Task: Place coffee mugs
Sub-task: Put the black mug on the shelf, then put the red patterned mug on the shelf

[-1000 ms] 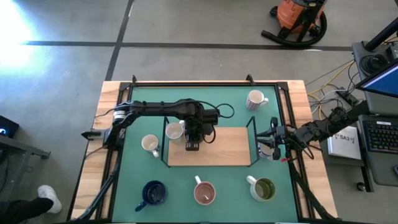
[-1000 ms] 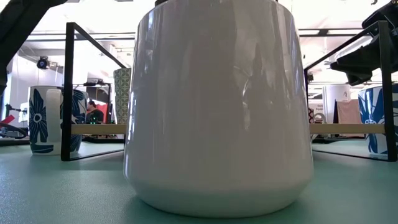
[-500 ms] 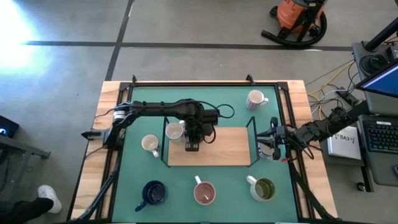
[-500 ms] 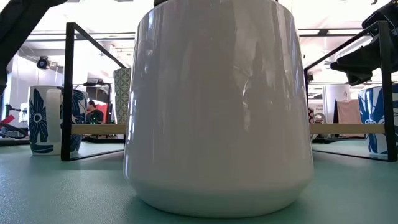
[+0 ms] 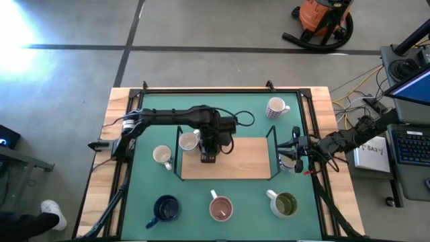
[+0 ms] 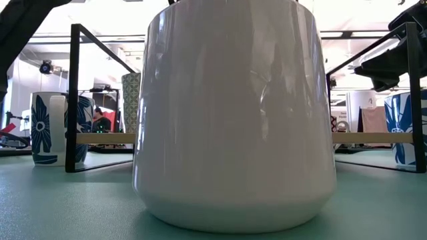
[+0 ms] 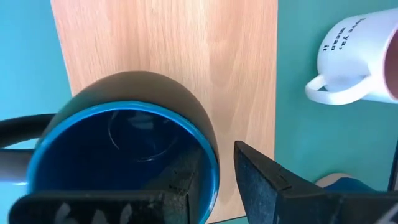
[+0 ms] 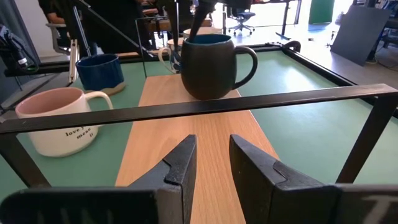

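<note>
My left gripper (image 5: 209,154) stands over the left part of the wooden board (image 5: 245,161), opening around the rim of a dark mug with a blue inside (image 7: 124,149); the right wrist view shows that mug (image 8: 210,65) upright on the board. My right gripper (image 8: 209,146) is open and waits at the table's right side (image 5: 290,156), beside a blue-patterned mug (image 6: 405,127). Other mugs stand on the green mat: white (image 5: 276,107), cream (image 5: 162,156) (image 5: 189,141), navy (image 5: 166,208), pink inside (image 5: 220,208), olive inside (image 5: 285,204); another cream one stands on the board's left end. My left gripper is letting go of the dark mug at its rim wall (image 7: 210,163), on the side away from the handle (image 7: 15,146). One finger (image 7: 186,180) is inside the mug and the other finger (image 7: 261,177) outside. The fingers come from above, pointing down. The mug is upright, its base (image 8: 208,94) on the board.
A black metal frame (image 8: 205,102) surrounds the board, and its bar crosses in front of my right gripper. The pink-inside mug (image 6: 233,113) fills the low view. The table's wooden edges (image 5: 114,114) flank the green mat. A monitor and cables sit right of the table.
</note>
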